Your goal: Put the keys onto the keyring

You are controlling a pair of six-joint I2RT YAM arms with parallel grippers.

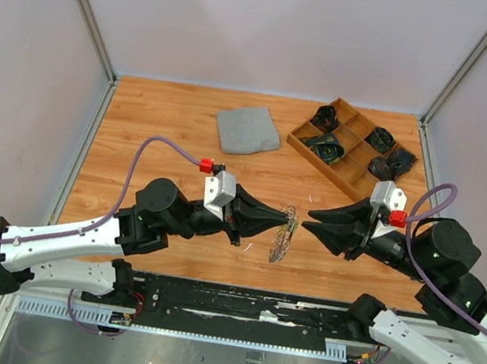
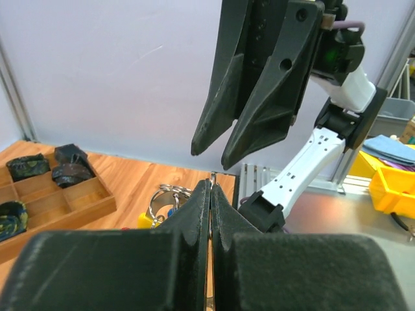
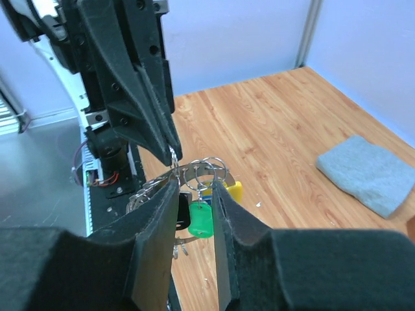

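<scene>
My left gripper [image 1: 287, 217] is shut on the thin silvery keyring [image 1: 286, 228] and holds it above the table; in the left wrist view [image 2: 211, 181] a bit of ring pokes out of the closed tips. Keys hang from the ring loops [image 3: 206, 170]: a green key [image 3: 201, 218], a yellow key [image 3: 231, 190] and a black piece beside them. The yellow key [image 2: 145, 220] and ring loops [image 2: 162, 194] also show beside my left fingers. My right gripper [image 1: 309, 219] is open, tip to tip with the left one; its fingers [image 3: 194, 188] point at the keys, still short of them.
A folded grey cloth [image 1: 247, 130] lies at the back middle. A wooden compartment tray [image 1: 326, 169] with dark bundles stands at the back right. The metal rail runs along the near edge [image 1: 235, 311].
</scene>
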